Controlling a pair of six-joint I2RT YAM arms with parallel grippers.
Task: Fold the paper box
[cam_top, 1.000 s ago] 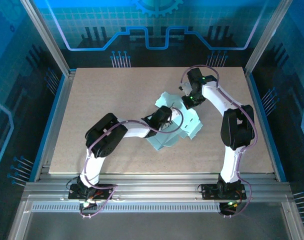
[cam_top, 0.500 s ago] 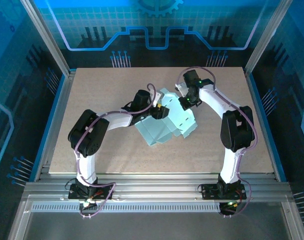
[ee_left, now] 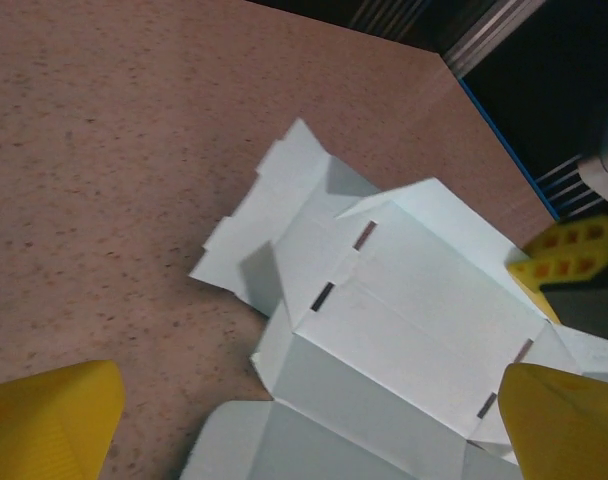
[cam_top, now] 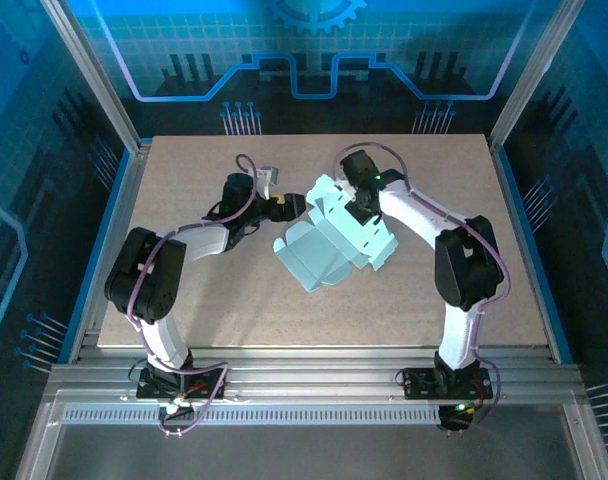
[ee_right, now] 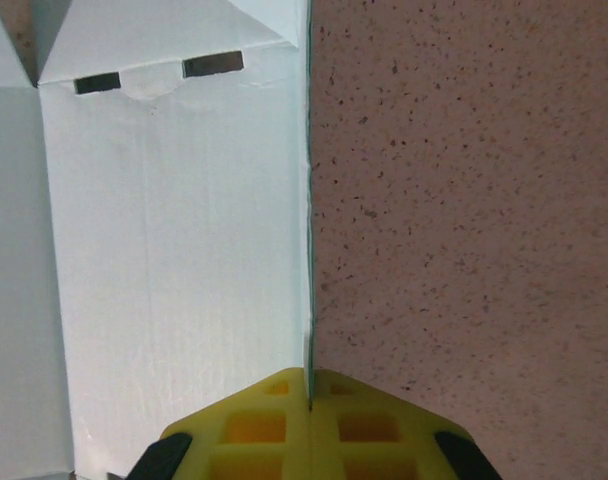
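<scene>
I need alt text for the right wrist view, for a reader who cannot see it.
Yellow fingers at the bottom pinch the thin edge of a pale paper box. Its panel with two slots is left, the speckled brown table right.

Speckled brown table centre; blue patterned wall 12 o'clock; metal rails 6 o'clock, possibly aluminium.

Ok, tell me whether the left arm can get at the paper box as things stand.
Probably yes. The left gripper stands open just beside the paper box, nothing between them; the right gripper, shut on a panel's edge, is on the other side.
</scene>
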